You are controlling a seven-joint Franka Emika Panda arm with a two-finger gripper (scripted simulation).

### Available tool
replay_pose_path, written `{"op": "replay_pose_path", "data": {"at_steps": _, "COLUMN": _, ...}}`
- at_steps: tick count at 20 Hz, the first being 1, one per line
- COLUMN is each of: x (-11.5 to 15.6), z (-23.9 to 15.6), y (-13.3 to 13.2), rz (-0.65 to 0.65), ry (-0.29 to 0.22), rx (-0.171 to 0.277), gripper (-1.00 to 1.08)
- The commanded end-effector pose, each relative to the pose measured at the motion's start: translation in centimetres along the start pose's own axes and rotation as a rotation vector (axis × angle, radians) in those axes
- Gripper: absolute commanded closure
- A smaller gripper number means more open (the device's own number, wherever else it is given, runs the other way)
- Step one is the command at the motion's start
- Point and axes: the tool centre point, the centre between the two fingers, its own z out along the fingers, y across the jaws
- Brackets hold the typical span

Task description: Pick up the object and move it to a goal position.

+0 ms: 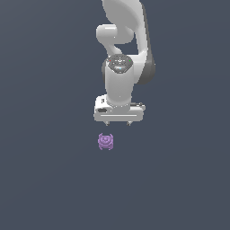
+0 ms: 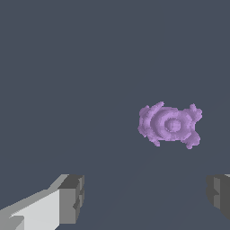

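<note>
The object [image 1: 105, 141] is a small light-purple knobbly piece with concentric rings and lobed edges, lying on the dark grey floor. It also shows in the wrist view [image 2: 170, 124]. My white gripper [image 1: 118, 123] hangs above the floor, just behind the object and slightly to the exterior view's right of it. Its two fingers [image 2: 72, 197] stand wide apart with nothing between them. The gripper [image 2: 146, 195] is open and does not touch the object.
The white arm [image 1: 123, 49] rises behind the gripper at the top centre of the exterior view. The flat dark grey floor [image 1: 45, 179] spreads all around.
</note>
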Motion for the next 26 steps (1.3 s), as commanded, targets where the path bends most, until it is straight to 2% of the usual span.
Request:
{"op": "replay_pose_path", "data": {"at_steps": 1, "x": 0.0, "z": 0.0, "y": 0.0, "rz": 0.000, "ry": 0.000, "rx": 0.000, "gripper": -0.92}}
{"op": "replay_pose_path", "data": {"at_steps": 16, "x": -0.6, "z": -0.6, "y": 1.1, "rz": -0.024, "ry": -0.013, "rx": -0.013, "gripper": -0.92}}
{"op": "replay_pose_path", "data": {"at_steps": 26, "x": -0.3, "z": -0.1, "y": 1.5, "rz": -0.138, "ry": -0.015, "rx": -0.016, "gripper": -0.92}}
